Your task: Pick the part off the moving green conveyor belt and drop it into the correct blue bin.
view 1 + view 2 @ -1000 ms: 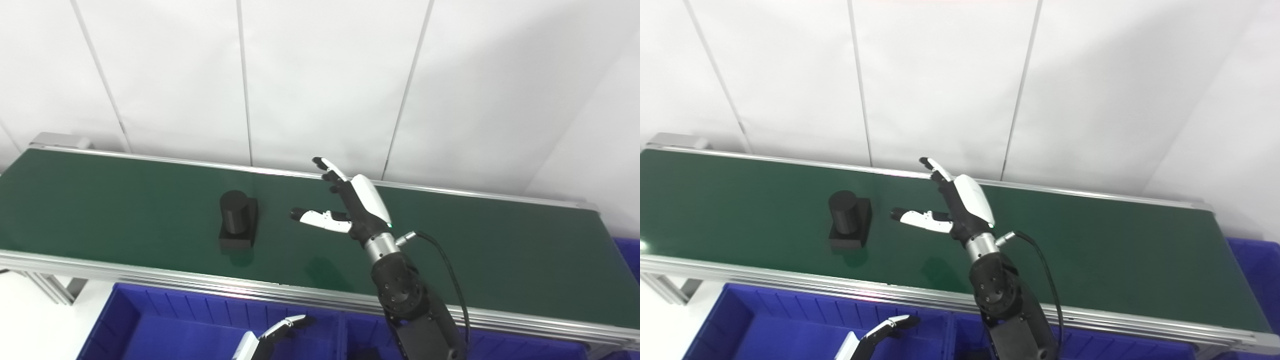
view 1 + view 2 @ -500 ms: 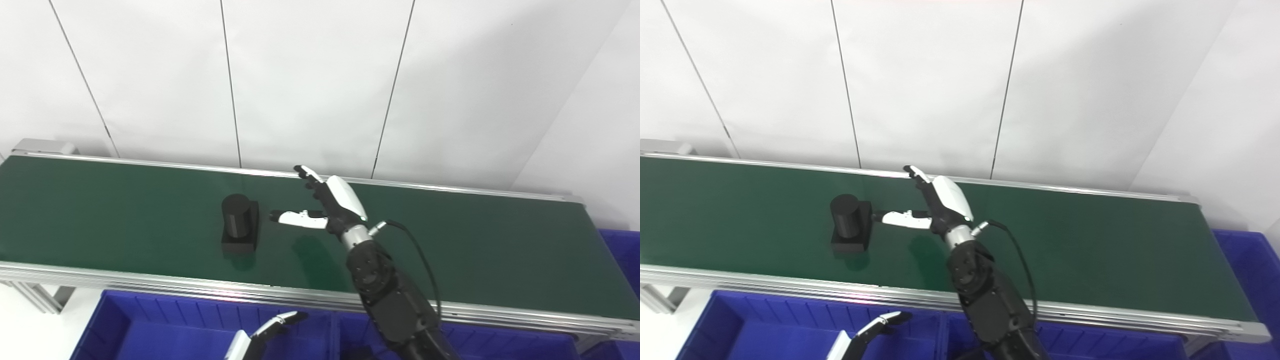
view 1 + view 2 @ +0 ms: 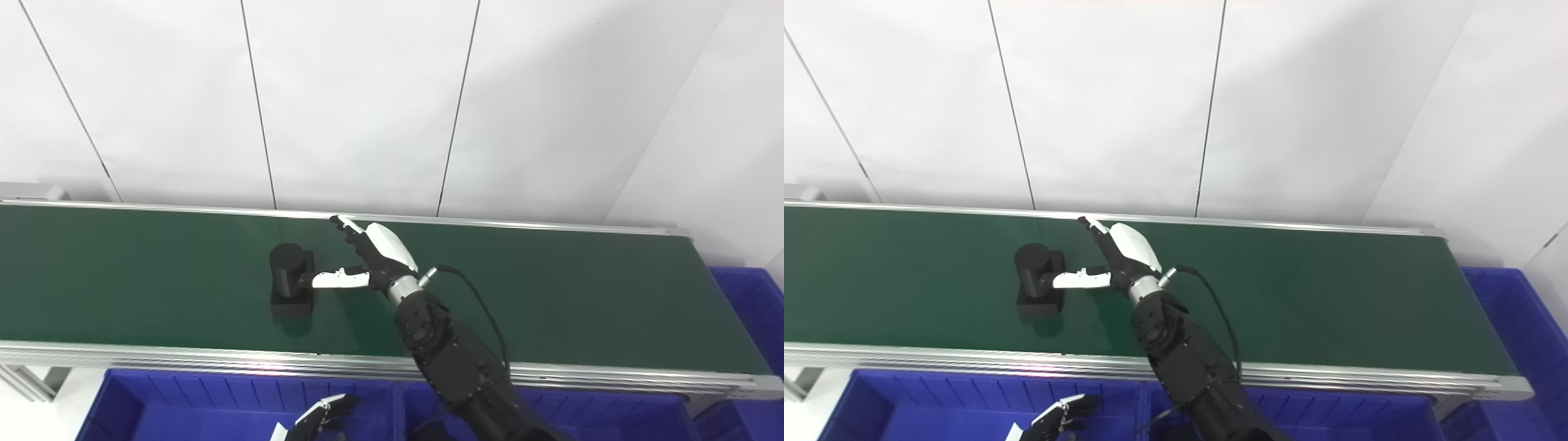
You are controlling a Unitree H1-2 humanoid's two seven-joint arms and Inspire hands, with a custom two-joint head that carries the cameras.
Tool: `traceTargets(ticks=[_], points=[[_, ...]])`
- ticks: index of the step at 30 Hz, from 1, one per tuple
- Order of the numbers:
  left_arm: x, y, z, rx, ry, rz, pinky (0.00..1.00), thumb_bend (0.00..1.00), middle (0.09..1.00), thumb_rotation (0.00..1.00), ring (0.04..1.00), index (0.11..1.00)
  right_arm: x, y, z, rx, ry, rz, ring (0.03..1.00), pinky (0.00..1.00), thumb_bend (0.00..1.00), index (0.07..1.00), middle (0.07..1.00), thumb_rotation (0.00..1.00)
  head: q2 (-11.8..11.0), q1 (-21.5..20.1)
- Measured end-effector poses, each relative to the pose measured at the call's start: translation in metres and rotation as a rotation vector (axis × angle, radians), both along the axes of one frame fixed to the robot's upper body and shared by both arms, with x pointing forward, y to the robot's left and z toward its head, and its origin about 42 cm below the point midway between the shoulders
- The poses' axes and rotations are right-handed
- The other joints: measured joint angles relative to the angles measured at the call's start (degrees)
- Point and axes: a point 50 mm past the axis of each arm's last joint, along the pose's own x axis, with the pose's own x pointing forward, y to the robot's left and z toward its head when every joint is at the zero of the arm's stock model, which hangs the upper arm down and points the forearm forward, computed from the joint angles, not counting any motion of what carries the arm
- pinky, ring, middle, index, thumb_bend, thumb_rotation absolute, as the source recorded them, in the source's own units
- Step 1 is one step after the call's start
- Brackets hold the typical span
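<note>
The black part (image 3: 291, 280), a short cylinder standing on a square base, sits on the green conveyor belt (image 3: 551, 306) left of the frame's centre, nearer the belt's front rail than its back one. The right hand (image 3: 367, 257) reaches in from the lower middle of the frame, spread wide and holding nothing: its thumb points left with the tip at the cylinder's side, and whether it touches cannot be told, while the other fingers (image 3: 343, 222) stretch toward the belt's far rail, well clear of the part. They overlap one another, so only the topmost shows plainly. The dark forearm, with a black cable looping off the wrist, covers part of the front rail and is cut off by the bottom edge. Below the belt, a blue bin (image 3: 202, 398) runs along the bottom of the frame, its floor mostly out of sight. The left hand (image 3: 1056, 422) shows only as a few curled fingertips at the bottom edge over that bin; whether it is closed or spread cannot be told. Another blue bin (image 3: 1510, 318) is clipped by the right edge
</note>
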Motion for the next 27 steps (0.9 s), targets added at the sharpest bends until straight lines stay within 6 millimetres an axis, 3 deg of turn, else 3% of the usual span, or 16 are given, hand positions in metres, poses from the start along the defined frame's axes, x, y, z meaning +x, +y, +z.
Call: traceTargets(ticks=[14, 20, 23, 25, 27], points=[[-0.005, -0.004, 0.000, 0.058, -0.042, -0.043, 0.67, 0.64, 0.769, 0.91, 0.755, 0.749, -0.007, 0.026, -0.017, -0.043, 0.053, 0.046, 0.923, 0.88, 0.99, 0.976, 0.954, 0.54, 0.9, 1.0], [-0.004, -0.008, 0.001, 0.061, -0.060, -0.048, 0.67, 0.60, 0.768, 0.88, 0.755, 0.751, -0.003, 0.028, -0.020, -0.061, 0.035, 0.026, 0.883, 0.82, 0.97, 0.945, 0.930, 0.40, 1.2, 1.0], [-0.005, -0.008, 0.001, 0.062, -0.063, -0.041, 0.68, 0.60, 0.775, 0.87, 0.760, 0.752, -0.004, 0.030, -0.024, -0.048, 0.012, 0.010, 0.849, 0.76, 0.89, 0.913, 0.907, 0.30, 1.3, 1.0], [-0.006, -0.009, 0.001, 0.063, -0.064, -0.046, 0.69, 0.59, 0.778, 0.87, 0.764, 0.752, -0.002, 0.029, -0.025, -0.036, -0.006, -0.007, 0.805, 0.72, 0.80, 0.859, 0.863, 0.18, 1.6, 1.1], [-0.007, -0.009, 0.001, 0.063, -0.064, -0.049, 0.69, 0.60, 0.778, 0.86, 0.765, 0.750, -0.001, 0.026, -0.026, -0.023, -0.028, -0.039, 0.600, 0.53, 0.61, 0.753, 0.590, 0.05, 1.8, 1.2]])
